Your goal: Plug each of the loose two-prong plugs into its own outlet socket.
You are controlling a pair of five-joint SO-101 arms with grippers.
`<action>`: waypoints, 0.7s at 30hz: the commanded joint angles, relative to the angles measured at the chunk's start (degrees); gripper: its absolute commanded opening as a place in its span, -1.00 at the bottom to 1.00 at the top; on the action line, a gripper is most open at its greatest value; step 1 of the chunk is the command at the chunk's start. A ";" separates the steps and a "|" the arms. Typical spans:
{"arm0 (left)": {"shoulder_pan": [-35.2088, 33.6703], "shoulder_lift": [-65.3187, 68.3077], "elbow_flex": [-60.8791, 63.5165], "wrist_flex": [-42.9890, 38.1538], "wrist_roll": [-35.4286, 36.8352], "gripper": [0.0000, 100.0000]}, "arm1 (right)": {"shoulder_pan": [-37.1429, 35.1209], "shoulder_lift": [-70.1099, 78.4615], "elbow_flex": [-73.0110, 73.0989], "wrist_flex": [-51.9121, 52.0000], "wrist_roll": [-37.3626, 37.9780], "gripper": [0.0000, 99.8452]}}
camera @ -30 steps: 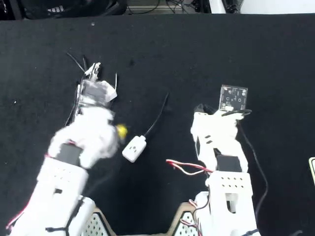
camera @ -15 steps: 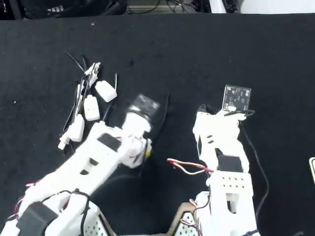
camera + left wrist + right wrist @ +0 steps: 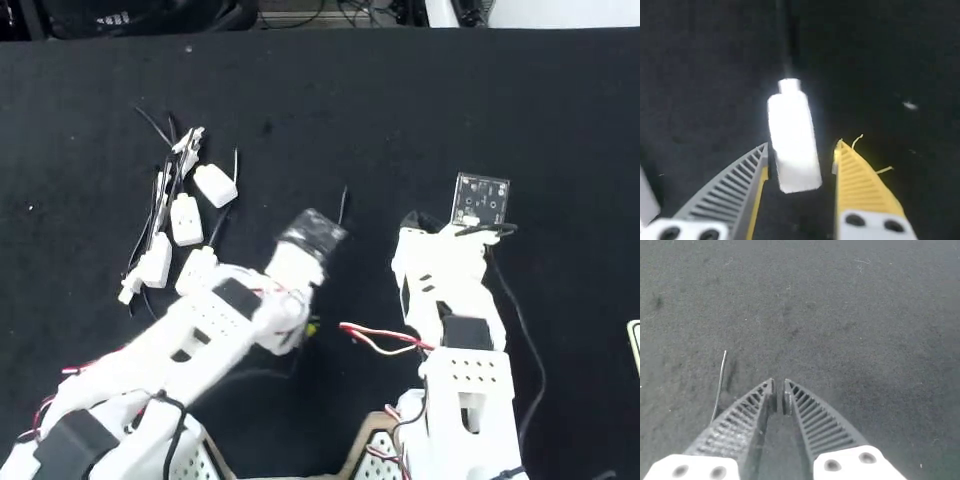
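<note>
While the left gripper is spread open, the white outlet socket is seen lengthwise between its fingers, narrow end pointing away.

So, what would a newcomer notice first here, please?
A white rectangular plastic outlet socket on a black cord lies between the fingers of the open left gripper, near the middle of the black cloth table. A bunch of small white plugs and sockets with thin black wires lies farther left, and the right gripper hangs shut over bare cloth.
</note>
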 commanded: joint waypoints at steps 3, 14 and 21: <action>5.14 -1.14 -2.24 0.62 -0.35 -0.57 | 0.97 0.22 -1.01 -1.49 -0.44 -0.95; -4.88 -16.70 -1.10 6.42 -0.35 -0.57 | 1.05 0.22 -0.75 -2.29 -0.44 -0.95; -14.81 -19.60 7.78 -5.71 0.18 -0.57 | 1.05 0.22 -0.75 -2.29 -0.44 -0.95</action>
